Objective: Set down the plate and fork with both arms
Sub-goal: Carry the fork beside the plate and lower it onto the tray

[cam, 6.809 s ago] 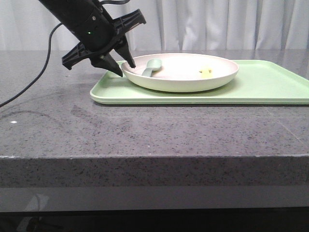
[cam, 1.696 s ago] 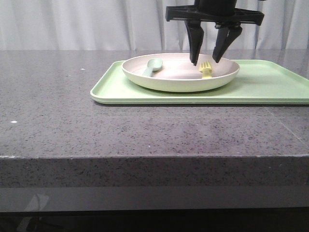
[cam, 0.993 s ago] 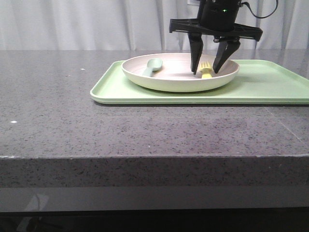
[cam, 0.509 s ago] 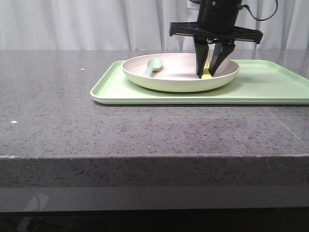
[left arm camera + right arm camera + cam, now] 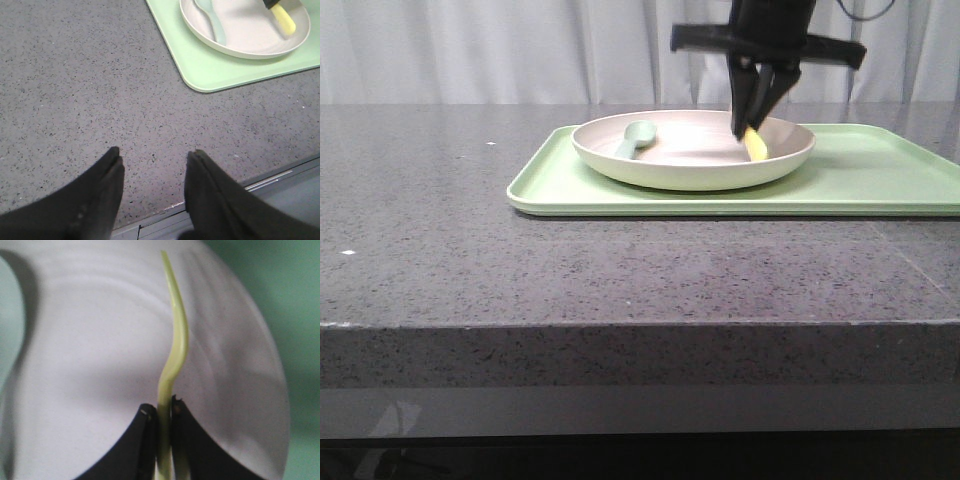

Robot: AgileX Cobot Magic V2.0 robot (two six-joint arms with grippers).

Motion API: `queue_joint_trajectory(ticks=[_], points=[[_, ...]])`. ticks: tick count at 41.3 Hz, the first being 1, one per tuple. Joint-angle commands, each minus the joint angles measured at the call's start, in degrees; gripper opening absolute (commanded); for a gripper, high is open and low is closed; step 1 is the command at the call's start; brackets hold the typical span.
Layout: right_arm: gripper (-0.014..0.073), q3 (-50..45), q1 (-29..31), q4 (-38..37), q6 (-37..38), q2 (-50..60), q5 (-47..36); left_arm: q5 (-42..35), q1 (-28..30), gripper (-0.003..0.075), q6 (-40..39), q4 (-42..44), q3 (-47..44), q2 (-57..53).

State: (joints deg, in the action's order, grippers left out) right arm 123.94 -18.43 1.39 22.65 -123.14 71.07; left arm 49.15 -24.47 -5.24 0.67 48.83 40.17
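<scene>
right gripper (image 5: pixel 757 128) pinching fork (image 5: pixel 172 360) at plate (image 5: pixel 650 165) 3 o'clock, presumably for lift-out; left gripper (image 5: pixel 152 167) part open, empty, parked clear

Plate and fork, right side of the table

Pinkish-cream plate (image 5: pixel 692 160) sits flat on the green tray (image 5: pixel 860 180); skinny yellow fork (image 5: pixel 755 145) hangs tilted over its right side, pinched at one end.

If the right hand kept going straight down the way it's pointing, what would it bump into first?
Most likely the plate. The right hand points down over it, shut on the fork, so the fork's hanging end would probably touch the plate's surface first.
</scene>
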Motion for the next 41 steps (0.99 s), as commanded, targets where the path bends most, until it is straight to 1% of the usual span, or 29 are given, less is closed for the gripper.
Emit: queue_joint_trajectory(ticks=[1,11,15,20,28,33,41], points=[[0.0088,5.0,0.5,-0.2,-1.0,4.1,5.9,-3.7,-0.5,0.0303,-0.5,-0.2,1.3,-0.1],[0.0088,6.1,1.2,-0.2,-4.0,7.9,5.9,-3.7,-0.5,0.0302,-0.5,-0.2,1.3,-0.1],[0.0088,4.9,2.1,-0.2,-5.8,10.0,5.9,-3.7,-0.5,0.0302,-0.5,-0.2,1.3,-0.1],[0.0088,-0.1,4.2,0.0,-8.1,13.4,5.9,-3.7,-0.5,0.0302,-0.5,-0.2,1.3,-0.1],[0.0088,-12.0,10.5,0.9,-9.5,18.1,5.7,-3.7,-0.5,0.0302,-0.5,-0.2,1.3,-0.1],[0.0088,-17.1,15.0,5.8,-13.6,18.3,4.5,-3.7,-0.5,0.0302,-0.5,-0.2,1.3,-0.1],[0.0088,-23.6,22.0,20.4,-22.7,18.3,-0.1,-3.7,-0.5,0.0302,-0.5,-0.2,1.3,-0.1]])
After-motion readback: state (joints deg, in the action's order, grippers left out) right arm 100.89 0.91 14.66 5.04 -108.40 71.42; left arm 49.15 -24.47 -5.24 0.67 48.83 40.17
